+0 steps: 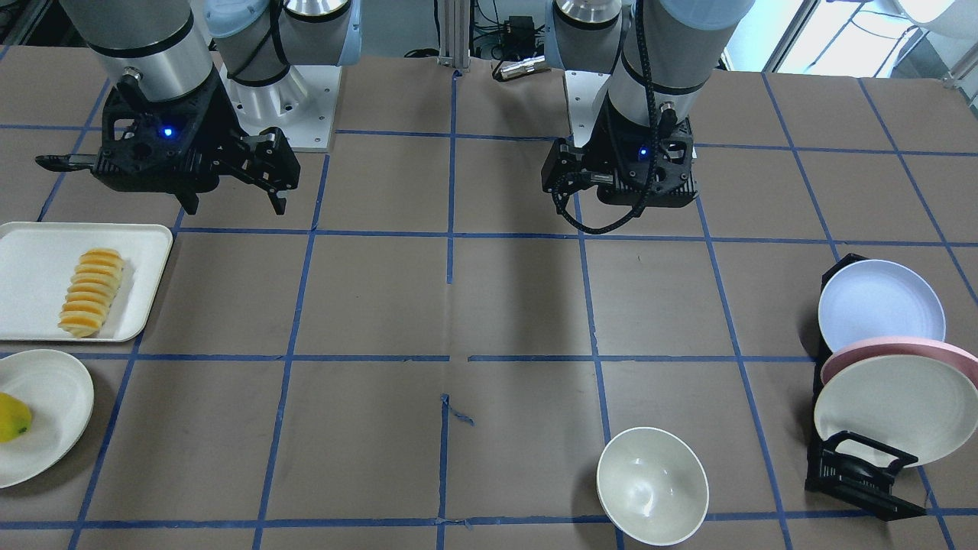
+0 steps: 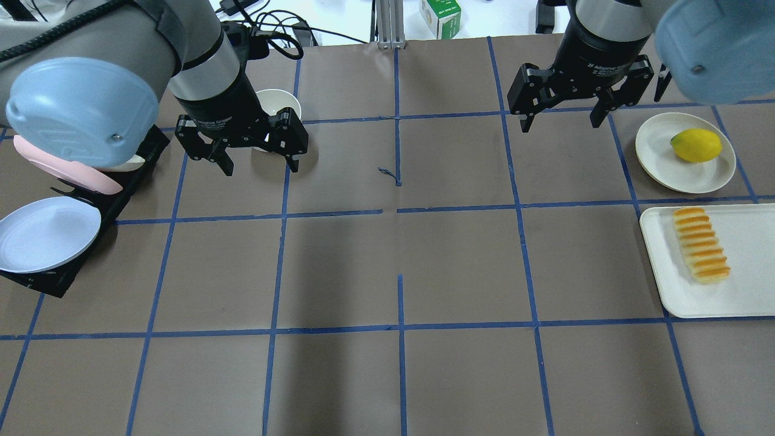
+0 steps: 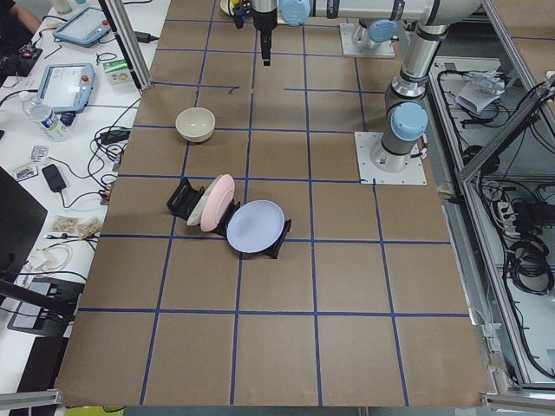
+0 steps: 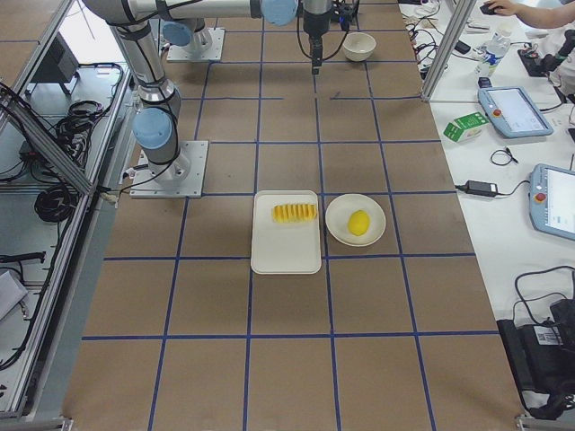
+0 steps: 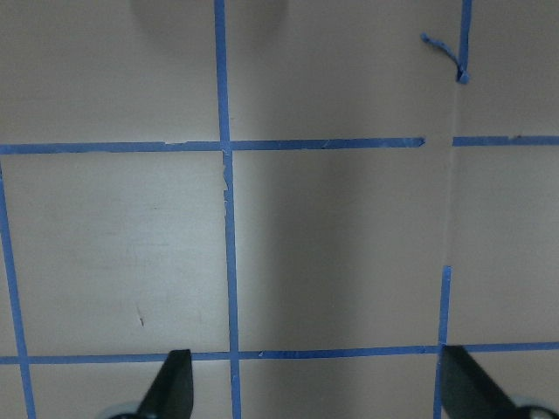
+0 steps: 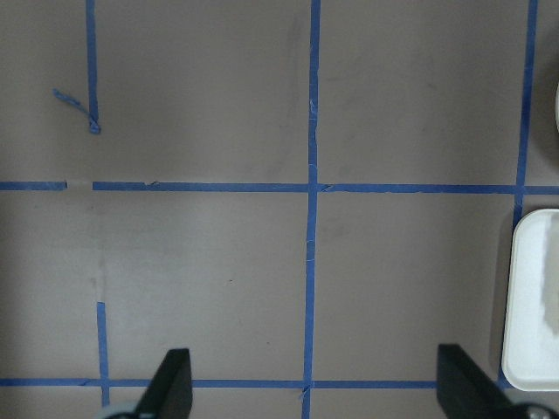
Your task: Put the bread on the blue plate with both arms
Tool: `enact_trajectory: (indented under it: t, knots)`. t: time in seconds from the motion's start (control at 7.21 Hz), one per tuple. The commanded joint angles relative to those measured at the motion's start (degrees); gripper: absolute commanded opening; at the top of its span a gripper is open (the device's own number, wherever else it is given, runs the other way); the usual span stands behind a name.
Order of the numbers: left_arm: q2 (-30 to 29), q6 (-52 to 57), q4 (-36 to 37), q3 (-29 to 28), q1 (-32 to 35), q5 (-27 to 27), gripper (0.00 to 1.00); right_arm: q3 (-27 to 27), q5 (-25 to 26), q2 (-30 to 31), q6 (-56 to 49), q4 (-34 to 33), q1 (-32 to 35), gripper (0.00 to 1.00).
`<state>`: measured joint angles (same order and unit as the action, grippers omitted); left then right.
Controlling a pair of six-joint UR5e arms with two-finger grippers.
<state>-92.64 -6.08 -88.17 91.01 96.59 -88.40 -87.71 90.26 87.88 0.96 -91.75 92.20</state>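
Note:
The bread [image 2: 701, 244] lies on a white tray [image 2: 751, 260] at the table's right side; it also shows in the front view [image 1: 92, 292] and in the right side view [image 4: 295, 213]. The blue plate [image 2: 45, 233] stands tilted in a black rack [image 2: 36, 281] at the far left; it also shows in the front view [image 1: 879, 304]. My left gripper [image 2: 260, 165] is open and empty above the table, right of the rack. My right gripper [image 2: 560, 124] is open and empty, up and left of the tray. Both wrist views show open fingers [image 5: 175, 388] [image 6: 175, 384] over bare table, the right one also the tray's edge.
A pink plate [image 1: 901, 351] and a cream plate [image 1: 894, 409] stand in the same rack. A cream bowl [image 2: 275, 103] sits beyond my left gripper. A cream plate [image 2: 666, 151] with a yellow fruit [image 2: 696, 145] lies beyond the tray. Blue tape lines grid the brown table.

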Motion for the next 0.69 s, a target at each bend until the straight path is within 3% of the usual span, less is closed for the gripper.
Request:
enact_trajectory:
  t: [0.0,0.55]
  knots:
    - [0.1,0.0,0.0,-0.2,0.0,0.0,1.00,0.0,0.1,0.0,0.0,0.1,0.0,1.00]
    - [0.9,0.5,-0.2,0.1,-0.4,-0.3,1.00,0.1,1.0,0.8,-0.2,0.9,-1.9,1.00]
